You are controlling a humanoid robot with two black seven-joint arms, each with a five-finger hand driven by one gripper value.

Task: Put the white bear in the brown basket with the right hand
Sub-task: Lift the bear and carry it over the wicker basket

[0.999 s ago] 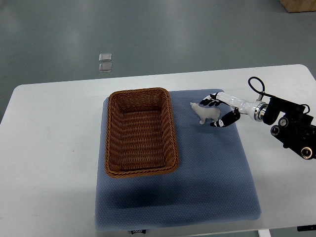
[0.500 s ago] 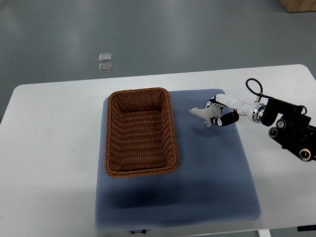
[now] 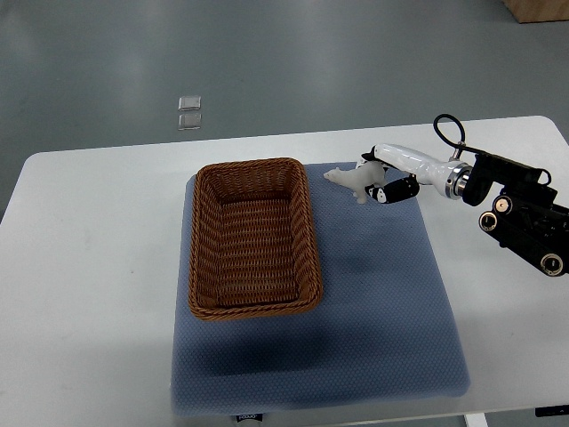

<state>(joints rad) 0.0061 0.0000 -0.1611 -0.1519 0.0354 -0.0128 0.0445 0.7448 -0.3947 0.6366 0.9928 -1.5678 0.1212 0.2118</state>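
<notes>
White bear (image 3: 353,181): small, likely light rigid figurine; right hand (image 3: 384,181) clasps its hindquarters, near blue mat's (image 3: 391,302) far edge, beside brown basket (image 3: 253,237).

Right hand (image 3: 380,182) fingers partly hidden behind white bear (image 3: 352,181); right arm cut off at frame edge.

Woven, cloth and plastic finishes

The brown basket (image 3: 253,238) is rough woven wicker on a matt blue cloth mat (image 3: 373,329); the white bear (image 3: 356,181) looks smooth, the surface (image 3: 89,294) plain white.
</notes>
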